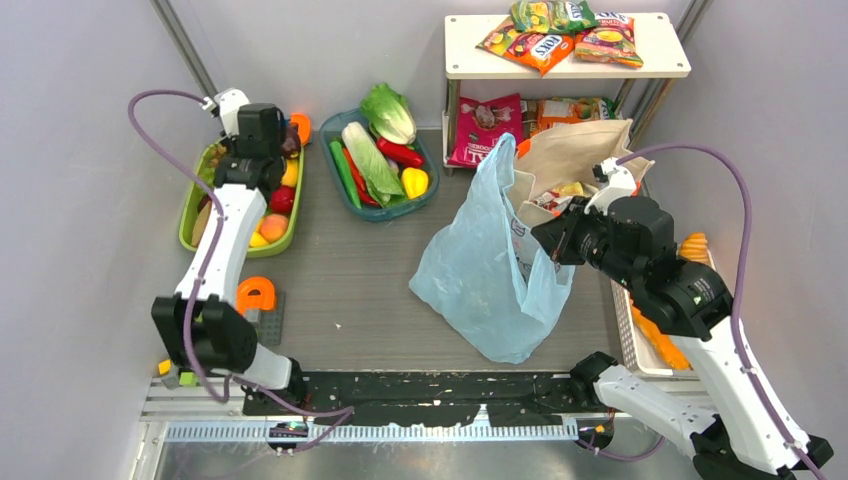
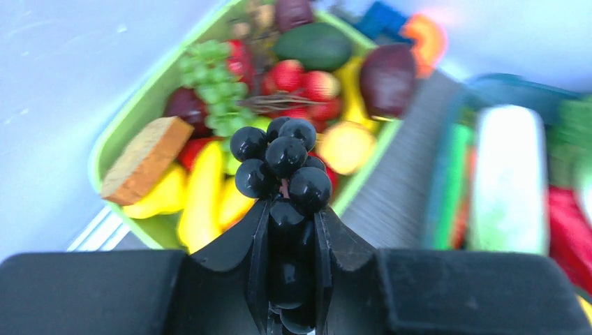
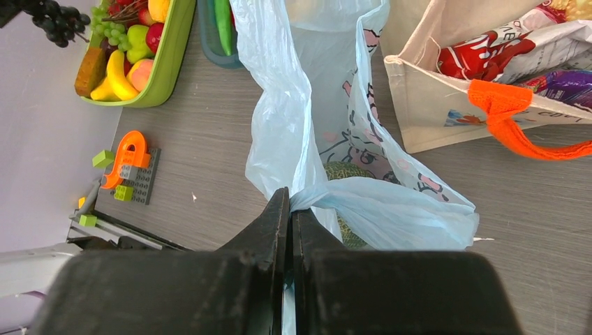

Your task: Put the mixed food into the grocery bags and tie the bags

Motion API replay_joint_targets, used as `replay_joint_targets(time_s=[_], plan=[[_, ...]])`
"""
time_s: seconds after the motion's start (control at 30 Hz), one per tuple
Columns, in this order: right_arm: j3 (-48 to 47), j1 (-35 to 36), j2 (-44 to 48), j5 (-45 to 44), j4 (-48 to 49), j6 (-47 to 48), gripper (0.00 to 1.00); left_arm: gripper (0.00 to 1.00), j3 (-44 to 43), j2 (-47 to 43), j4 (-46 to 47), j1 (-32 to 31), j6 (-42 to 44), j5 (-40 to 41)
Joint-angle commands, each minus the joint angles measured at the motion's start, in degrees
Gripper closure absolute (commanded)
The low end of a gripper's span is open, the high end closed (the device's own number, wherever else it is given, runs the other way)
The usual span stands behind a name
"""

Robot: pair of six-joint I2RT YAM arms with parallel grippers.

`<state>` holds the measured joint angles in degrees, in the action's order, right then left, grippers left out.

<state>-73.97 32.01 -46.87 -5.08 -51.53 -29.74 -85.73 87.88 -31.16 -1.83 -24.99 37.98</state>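
Observation:
My left gripper (image 2: 287,213) is shut on a bunch of black toy grapes (image 2: 283,164) and holds it above the light-green fruit tray (image 1: 192,205). In the top view the left gripper (image 1: 262,140) hangs over that tray's far end. My right gripper (image 3: 290,202) is shut on the edge of the light-blue plastic bag (image 3: 328,139), which stands open in mid-table (image 1: 490,270). A green netted melon (image 3: 342,171) lies inside it. The beige canvas tote (image 1: 575,160) with orange handles (image 3: 506,112) stands behind it, holding snack packets (image 3: 489,56).
A teal tray (image 1: 345,205) holds cabbage (image 1: 370,160), a red pepper and a yellow pepper (image 1: 415,182). A white shelf (image 1: 460,45) at the back carries snack packets (image 1: 540,45). A white mesh basket (image 1: 625,330) is at the right. An orange part on a grey plate (image 1: 255,297) lies front left.

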Motion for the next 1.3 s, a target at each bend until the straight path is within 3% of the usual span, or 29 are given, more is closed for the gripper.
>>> replay_joint_targets(time_s=[0.0,0.1,0.27,0.43,0.67,0.83,1.1,1.27], plan=[[-0.04,-0.28,1.02,-1.17,1.55,1.05,0.95,0.9,-0.87,-11.24,0.63,-7.57,-1.28,-7.27],[-1.73,-0.28,1.35,-2.46,0.68,1.12,0.95,0.91,2.27,-18.24,5.87,-14.18,-3.65,-17.73],[-4.8,-0.28,4.41,-10.27,-2.72,0.17,0.95,0.92,5.51,-24.31,18.37,-31.63,-4.58,-25.21],[-0.59,-0.28,12.15,-16.31,-0.94,-2.58,0.95,0.91,1.25,-19.92,21.68,-44.89,-1.72,-30.89],[6.21,-0.28,18.18,-16.21,2.63,-2.51,0.95,0.91,-2.69,-10.69,26.88,-56.59,2.19,-33.35],[8.82,-0.26,20.95,-15.26,3.67,-2.62,0.95,0.91,-8.88,-4.29,27.74,-61.19,6.85,-32.74],[9.27,-0.26,22.14,-13.49,4.98,-1.51,0.95,0.94,-15.31,4.24,27.66,-63.01,8.23,-37.7],[8.18,-0.28,21.95,-15.03,4.87,-1.03,0.95,0.98,-12.04,5.62,27.67,-64.52,10.13,-39.63]])
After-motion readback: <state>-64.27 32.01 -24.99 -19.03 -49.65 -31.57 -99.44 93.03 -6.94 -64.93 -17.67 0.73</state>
